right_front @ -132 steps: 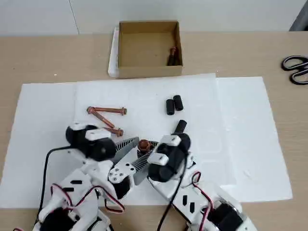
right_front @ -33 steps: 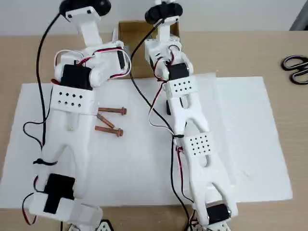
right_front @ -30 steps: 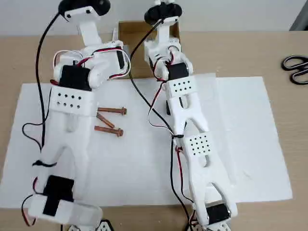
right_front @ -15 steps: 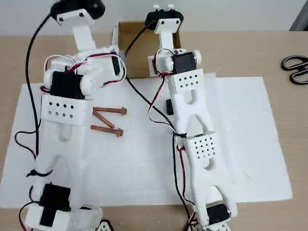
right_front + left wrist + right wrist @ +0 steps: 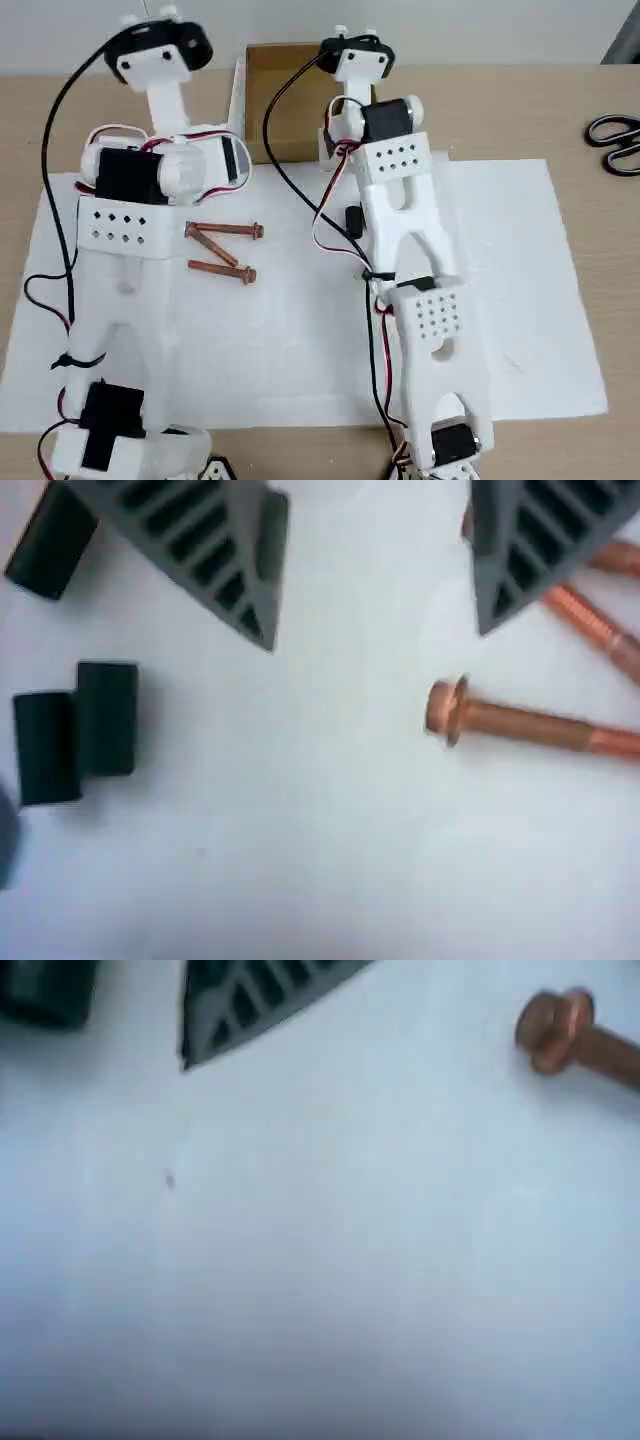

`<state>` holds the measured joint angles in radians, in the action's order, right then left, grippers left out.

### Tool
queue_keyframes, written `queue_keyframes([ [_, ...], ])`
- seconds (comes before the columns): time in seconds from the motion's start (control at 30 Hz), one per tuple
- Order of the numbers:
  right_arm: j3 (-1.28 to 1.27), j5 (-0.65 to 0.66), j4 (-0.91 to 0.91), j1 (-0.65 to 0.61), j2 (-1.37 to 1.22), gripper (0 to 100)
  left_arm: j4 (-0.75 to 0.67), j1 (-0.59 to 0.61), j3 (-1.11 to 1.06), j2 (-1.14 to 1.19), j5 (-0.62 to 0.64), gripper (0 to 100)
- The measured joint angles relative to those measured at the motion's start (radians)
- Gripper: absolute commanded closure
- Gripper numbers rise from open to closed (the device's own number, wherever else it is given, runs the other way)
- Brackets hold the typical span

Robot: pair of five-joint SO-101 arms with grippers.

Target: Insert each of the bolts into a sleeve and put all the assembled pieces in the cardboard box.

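Three copper bolts lie on the white paper between my two arms, which stretch out toward the cardboard box. My left gripper hangs open over bare paper. One bolt lies just off its fingertips, and two more bolts lie under one finger. Two black sleeves lie side by side to the other side, with a third sleeve farther off. A lone grey finger of my right gripper shows over the paper with nothing against it, between a bolt head and a sleeve. The right arm hides the box's contents.
The white paper covers most of the wooden table. Black scissors lie at the right edge. A black sleeve peeks out beside the right arm. The arms cover much of the paper's middle and the box's front.
Both arms have drawn back from the box toward the paper. The right wrist has moved only a little. The bolts have not moved.
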<state>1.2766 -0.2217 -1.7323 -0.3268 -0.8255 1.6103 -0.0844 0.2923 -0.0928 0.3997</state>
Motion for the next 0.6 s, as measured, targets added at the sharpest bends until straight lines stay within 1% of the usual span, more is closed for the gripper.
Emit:
queue_keyframes([
  [0.13,-0.29,-0.012,0.0,-0.026,0.235,77.9,0.044,0.003,-0.052,0.0,0.0,88],
  [0.3,-0.657,-0.1,0.0,-0.023,0.439,77.9,0.06,0.003,-0.144,-0.003,-0.002,88],
  [0.43,-0.799,-0.152,0.0,-0.029,0.485,77.9,0.06,0.003,-0.183,-0.003,-0.002,88],
  [0.6,-0.865,-0.201,0.0,-0.029,0.491,77.9,0.06,0.005,-0.187,-0.003,-0.002,88],
])
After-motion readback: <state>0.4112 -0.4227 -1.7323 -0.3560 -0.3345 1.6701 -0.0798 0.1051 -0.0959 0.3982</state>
